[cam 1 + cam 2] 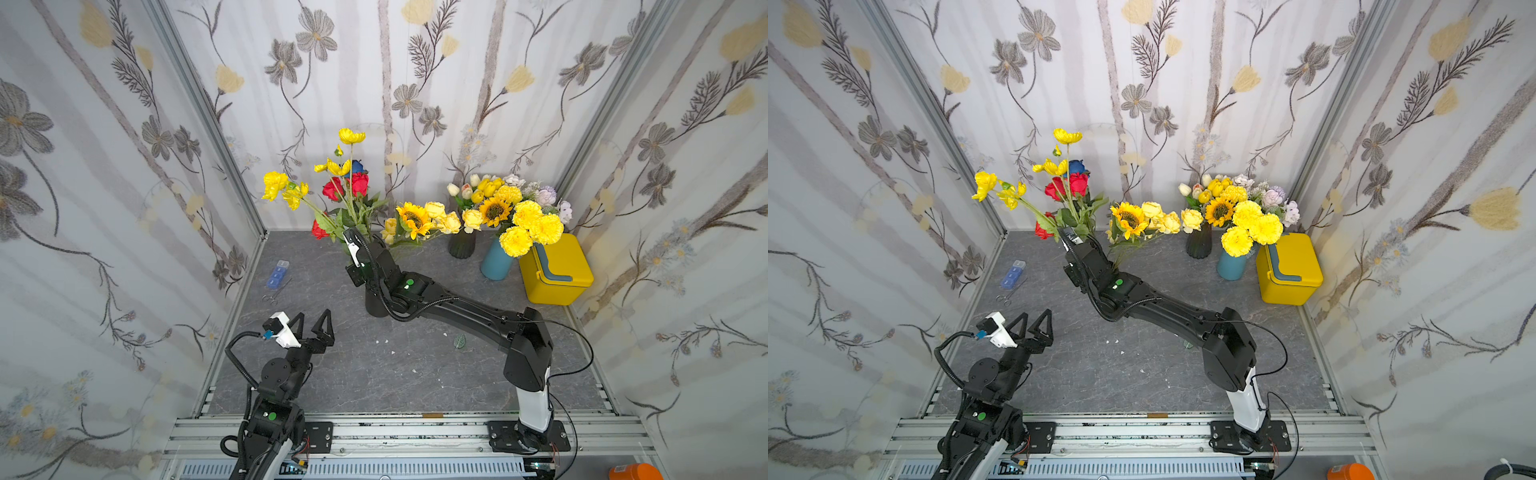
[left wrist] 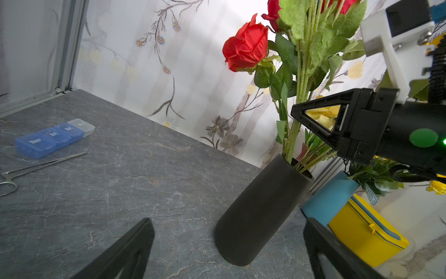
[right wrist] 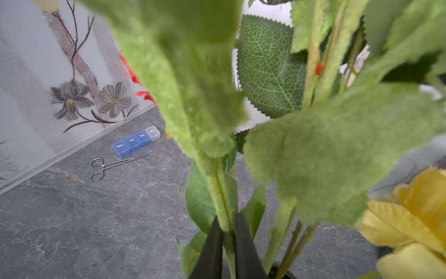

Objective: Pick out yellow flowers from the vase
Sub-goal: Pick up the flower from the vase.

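1. The right fingers [image 3: 210, 248] are closed on a fuzzy green stem [image 3: 217, 188], pinching it above the mouth of the black vase [image 2: 260, 212]. We cannot tell which bloom that stem carries.
2. The left fingers [image 2: 142, 234] are spread wide with nothing between them. They hang over the near left part of the table [image 1: 374, 374], well apart from the black vase.
3. The yellow flowers [image 1: 351, 136] sit in the black vase. In both top views the poppy-like blooms stand tallest, and one cluster [image 1: 275, 183] leans out to the left.
4. A sunflower [image 1: 413, 218] and pale yellow roses [image 1: 449, 222] lean out to the right of the same bunch.
5. Red roses [image 1: 332, 189] and a blue rose [image 1: 356, 167] share that bunch, in among the yellow stems.
6. At the back right stand a dark ribbed vase [image 1: 461, 245] and a blue vase [image 1: 496, 264]. Over them we note yellow carnations [image 1: 528, 228], a second sunflower [image 1: 494, 211], yellow tulips [image 1: 486, 189] and pale lilac and white blooms [image 1: 546, 195].
7. A yellow lidded box [image 1: 557, 270] sits just beside the blue vase.
8. At the back left, a blue pill organiser [image 1: 277, 274] lies with ring-handled forceps [image 1: 274, 293] just beside it.
9. A single green leaf [image 1: 459, 341] lies on the table near the right arm.
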`<state>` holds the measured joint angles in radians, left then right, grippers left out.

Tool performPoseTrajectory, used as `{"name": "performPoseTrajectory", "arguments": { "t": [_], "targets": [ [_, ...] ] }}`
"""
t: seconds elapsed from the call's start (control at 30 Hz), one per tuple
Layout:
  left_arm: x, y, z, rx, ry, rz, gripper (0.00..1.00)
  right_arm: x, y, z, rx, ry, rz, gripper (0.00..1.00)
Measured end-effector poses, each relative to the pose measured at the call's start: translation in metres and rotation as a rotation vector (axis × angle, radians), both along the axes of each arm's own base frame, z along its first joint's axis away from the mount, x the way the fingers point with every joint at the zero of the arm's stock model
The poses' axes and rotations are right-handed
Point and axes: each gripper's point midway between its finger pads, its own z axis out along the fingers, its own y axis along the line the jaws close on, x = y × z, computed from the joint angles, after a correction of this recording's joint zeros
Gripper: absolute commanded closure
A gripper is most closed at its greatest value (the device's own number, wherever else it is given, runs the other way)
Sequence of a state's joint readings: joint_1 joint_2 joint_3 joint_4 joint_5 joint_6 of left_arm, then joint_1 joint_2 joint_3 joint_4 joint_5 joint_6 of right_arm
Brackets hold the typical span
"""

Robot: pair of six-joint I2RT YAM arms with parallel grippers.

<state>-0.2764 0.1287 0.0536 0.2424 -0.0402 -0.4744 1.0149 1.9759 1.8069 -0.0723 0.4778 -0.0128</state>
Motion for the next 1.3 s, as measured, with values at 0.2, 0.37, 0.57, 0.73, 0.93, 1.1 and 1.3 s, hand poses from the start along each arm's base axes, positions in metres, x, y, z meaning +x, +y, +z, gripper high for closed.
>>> {"name": "performPoseTrajectory", "arguments": {
  "t": [0.2, 0.37, 0.57, 0.73, 0.93, 1.1, 1.3],
  "targets": [
    [0.0, 0.0, 0.0, 0.0, 0.0, 0.0, 0.0, 0.0, -0.001, 0.001, -0.007, -0.004, -0.002, 0.96],
    [0.0, 0.0, -0.002, 0.001, 0.002, 0.0, 0.0, -0.003, -0.002, 0.009, -0.008, -0.008, 0.01, 0.98],
    [0.0, 0.0, -0.002, 0.002, 0.003, 0.001, 0.0, -0.011, -0.007, 0.035, 0.017, -0.035, 0.027, 0.98],
    [0.0, 0.0, -0.002, 0.001, 0.001, 0.001, 0.0, -0.014, -0.008, 0.058, 0.047, -0.064, 0.037, 0.99],
    [0.001, 0.0, -0.003, 0.002, 0.005, 0.002, 0.0, -0.015, -0.007, 0.075, 0.068, -0.083, 0.045, 1.0],
    [0.001, 0.001, -0.004, 0.002, 0.005, 0.005, 0.0, -0.019, -0.001, 0.108, 0.126, -0.106, 0.078, 1.0],
    [0.003, 0.001, -0.007, 0.005, 0.021, 0.011, 0.0, -0.025, -0.002, 0.156, 0.212, -0.152, 0.088, 1.0]
  ]
}}
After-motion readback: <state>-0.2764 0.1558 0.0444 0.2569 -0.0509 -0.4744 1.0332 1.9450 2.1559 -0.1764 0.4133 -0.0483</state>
